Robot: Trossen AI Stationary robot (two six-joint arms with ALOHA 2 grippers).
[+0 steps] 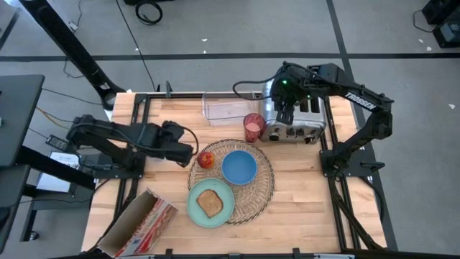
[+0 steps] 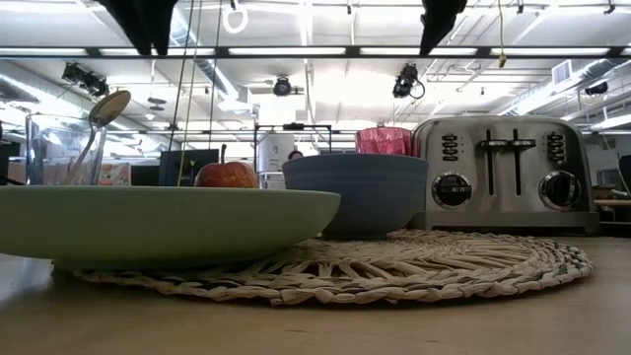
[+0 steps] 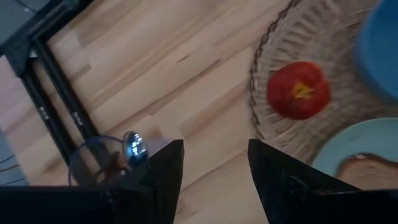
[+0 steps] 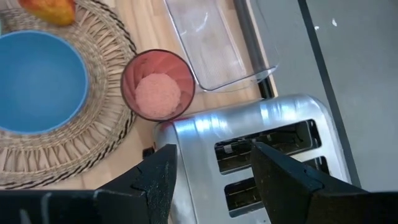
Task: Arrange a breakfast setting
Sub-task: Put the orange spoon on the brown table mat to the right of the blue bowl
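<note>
The wicker placemat (image 1: 253,196) lies at mid-table. On it stand the blue bowl (image 1: 239,167) and the mint-green plate (image 1: 198,213), which overhangs the mat's near left edge and carries the toast slice (image 1: 210,203). The red apple (image 1: 206,159) rests on the mat's left rim. The pink cup (image 1: 253,127) stands on the wood between the mat and the toaster. A clear glass (image 3: 93,163) holds a spoon (image 3: 133,147). My left gripper (image 3: 214,146) hangs open above bare wood, left of the apple. My right gripper (image 4: 214,149) hangs open above the toaster.
The chrome toaster (image 1: 291,122) stands at the back right, with the clear plastic bin (image 1: 226,108) to its left along the far edge. A red-and-white carton (image 1: 136,223) lies at the near left corner. Bare wood shows right of the mat.
</note>
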